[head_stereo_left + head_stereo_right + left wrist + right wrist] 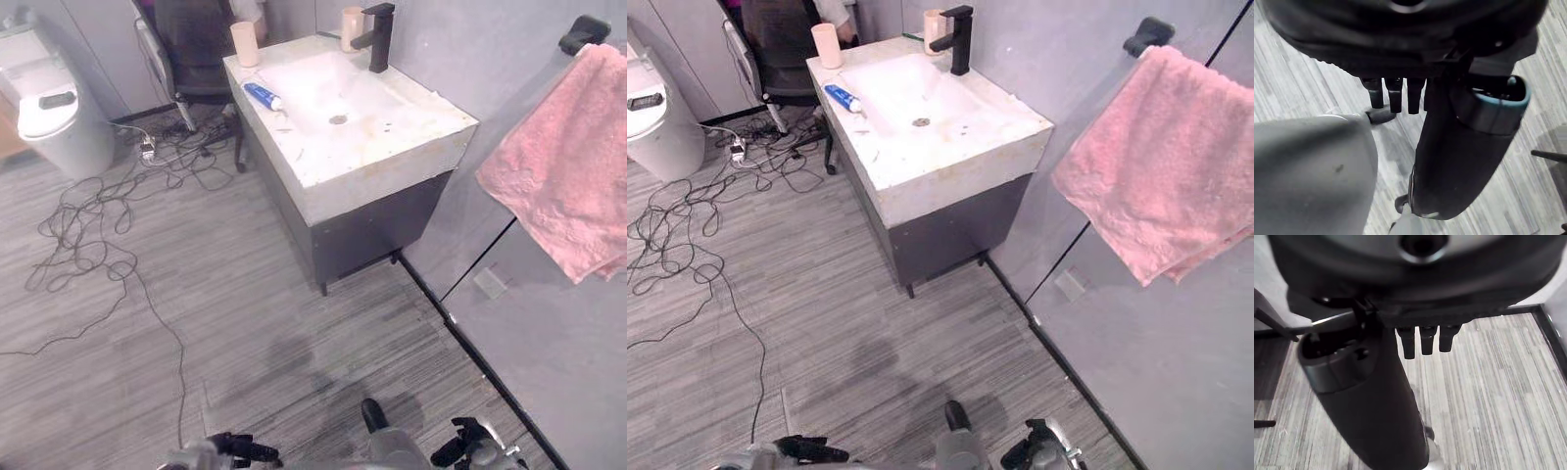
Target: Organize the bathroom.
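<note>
Blue-and-white toothpaste tube [262, 95] lies on the white sink surface [392, 147]: light, soft, slippery; grip its middle. Left hand [240, 449] and right hand [460, 446] hang low, fingers relaxed, empty.

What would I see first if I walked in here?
A big pink towel hanging from a dark holder on the grey wall at the right. Then the white sink with its black tap, a blue tube on its left rim, and cables tangled over the floor.
</note>
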Controlling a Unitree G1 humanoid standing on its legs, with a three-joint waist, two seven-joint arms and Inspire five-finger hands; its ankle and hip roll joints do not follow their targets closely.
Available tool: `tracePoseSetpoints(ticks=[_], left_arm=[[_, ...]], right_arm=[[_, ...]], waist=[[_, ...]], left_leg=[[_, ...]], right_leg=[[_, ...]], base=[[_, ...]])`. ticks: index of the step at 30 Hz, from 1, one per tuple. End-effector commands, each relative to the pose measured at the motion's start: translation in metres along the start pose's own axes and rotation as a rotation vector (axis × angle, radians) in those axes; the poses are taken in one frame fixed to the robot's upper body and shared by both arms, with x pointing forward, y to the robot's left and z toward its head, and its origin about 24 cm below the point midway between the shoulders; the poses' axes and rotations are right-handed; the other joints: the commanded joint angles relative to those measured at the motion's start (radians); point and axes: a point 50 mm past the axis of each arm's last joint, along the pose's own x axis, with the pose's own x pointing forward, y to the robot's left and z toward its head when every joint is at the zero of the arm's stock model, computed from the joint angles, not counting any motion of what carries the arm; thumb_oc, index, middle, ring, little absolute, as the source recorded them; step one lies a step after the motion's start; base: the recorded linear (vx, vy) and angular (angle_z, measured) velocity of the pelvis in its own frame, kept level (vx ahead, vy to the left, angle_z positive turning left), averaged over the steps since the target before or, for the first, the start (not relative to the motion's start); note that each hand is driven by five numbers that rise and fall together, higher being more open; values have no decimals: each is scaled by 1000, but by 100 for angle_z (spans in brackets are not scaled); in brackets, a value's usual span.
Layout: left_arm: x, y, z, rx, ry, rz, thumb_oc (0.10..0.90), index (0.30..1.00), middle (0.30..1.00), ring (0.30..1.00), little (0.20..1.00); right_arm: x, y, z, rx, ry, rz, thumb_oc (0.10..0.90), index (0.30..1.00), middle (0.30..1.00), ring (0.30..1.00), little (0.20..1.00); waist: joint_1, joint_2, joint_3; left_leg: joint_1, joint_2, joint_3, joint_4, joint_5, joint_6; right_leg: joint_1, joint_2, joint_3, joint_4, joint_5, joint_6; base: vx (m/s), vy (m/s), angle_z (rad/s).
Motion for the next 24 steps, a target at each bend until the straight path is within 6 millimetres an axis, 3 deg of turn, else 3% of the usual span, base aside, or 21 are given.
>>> tracePoseSetpoints(ticks=[1,6,8,10,12,13,14,16,19,20,21,22,24], left_arm=[[-6,31,3,-73,-45,84,800,900,900,900,900],[-5,27,8,-140,-98,83,800,900,900,900,900],[-6,28,9,-149,-102,91,800,900,900,900,900],[-6,28,10,-125,-92,87,800,900,900,900,900],[-6,28,11,-126,-88,88,800,900,900,900,900],[-5,26,12,-157,-89,83,800,900,900,900,900],[-6,27,8,-158,-92,78,800,900,900,900,900],[-5,23,16,-110,-113,52,800,900,900,900,900],[-5,23,16,-71,-108,40,800,900,900,900,900],[-6,25,12,-75,-105,40,800,900,900,900,900],[-6,25,12,-75,-106,42,800,900,900,900,900],[-7,31,7,-59,-85,51,800,900,900,900,900],[-10,40,0,-71,-63,70,800,900,900,900,900]], right_arm=[[1,-13,-10,-62,14,-51,800,900,900,900,900],[2,-20,-13,-88,32,-63,800,900,900,900,900],[2,-22,-14,-72,38,-75,800,900,900,900,900],[3,-28,-15,-49,50,-96,800,900,900,900,900],[3,-31,-14,-48,51,-109,800,900,900,900,900],[5,-37,-4,-68,34,-138,800,900,900,900,900],[6,-39,2,-82,23,-148,800,900,900,900,900],[6,-47,13,-79,-10,-187,800,900,900,900,900],[6,-50,16,-61,-29,-199,800,900,900,900,900],[6,-51,16,-88,-43,-197,800,900,900,900,900],[6,-51,15,-92,-45,-196,800,900,900,900,900],[5,-47,14,-117,-63,-190,800,900,900,900,900],[5,-46,13,-119,-83,-180,800,900,900,900,900]], waist=[[-19,1,-2],[7,-36,6],[5,-43,-1],[0,-32,-9],[-3,-20,-7],[20,-8,12],[27,-1,18],[22,26,36],[31,30,55],[41,25,67],[43,24,69],[58,17,82],[69,9,94]], left_leg=[[-61,-108,100,22,46,119],[-161,-67,-3,192,78,80],[-155,25,-12,140,157,44],[-142,93,-22,57,209,25],[-133,121,-37,1,255,12],[-160,124,-114,12,266,2],[-159,121,-82,28,212,5],[-152,96,-21,34,170,9],[-166,45,9,86,123,31],[-171,12,14,118,92,46],[-171,8,17,123,87,49],[-165,-18,41,139,59,67],[-143,-19,75,136,45,78]], right_leg=[[-41,85,29,80,3,-9],[-22,90,39,93,-7,-37],[-18,97,48,94,-17,-44],[-19,98,62,95,-34,-41],[-17,102,69,98,-49,-41],[-16,83,88,123,-83,-23],[-33,53,77,153,-98,-8],[-58,4,60,171,-87,10],[-60,-56,42,189,-60,26],[-67,-100,35,214,-9,24],[-68,-107,34,217,-2,24],[-83,-162,15,255,72,22],[-90,-189,-27,278,94,25]], base=[[-56,-96,5],[-37,-29,35],[63,91,6],[126,200,7],[118,318,35],[128,557,27],[96,606,17],[38,650,-25],[98,523,8],[90,324,39],[129,483,20],[76,274,-14],[94,262,-42]])
